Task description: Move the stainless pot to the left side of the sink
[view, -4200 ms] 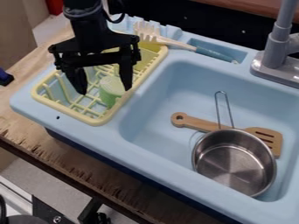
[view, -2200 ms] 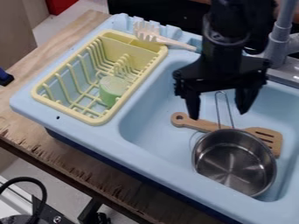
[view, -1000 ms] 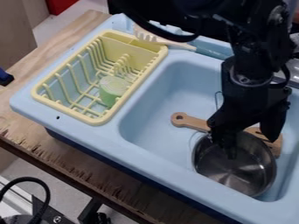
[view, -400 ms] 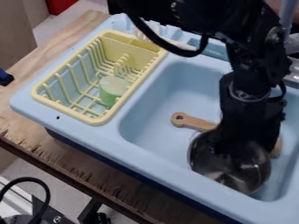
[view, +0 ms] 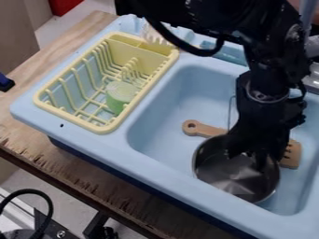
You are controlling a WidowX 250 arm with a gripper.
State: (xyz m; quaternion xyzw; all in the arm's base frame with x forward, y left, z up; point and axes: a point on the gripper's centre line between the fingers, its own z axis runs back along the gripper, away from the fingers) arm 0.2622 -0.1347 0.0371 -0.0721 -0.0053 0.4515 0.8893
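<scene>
I see the stainless pot (view: 235,178) in the sink's (view: 177,100) near right part. My gripper (view: 254,156) is at its far right rim; I can't tell if it's open or closed. A slotted wooden spatula (view: 202,129) lies on the pot's far side, the yellow dish rack (view: 101,129) left.

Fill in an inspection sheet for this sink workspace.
Surface: blue sink on wood with a rough, splintered front edge.
Job's things: stainless pot in the basin, near its front wall.
Clutter: wooden spatula in the basin, partly hidden by the pot; green cup in the yellow rack.
Gripper: at the pot; grip can't be confirmed.
Cables: black loop beside the arm; another cable lower left.
Surroundings: grey faucet at the right.
</scene>
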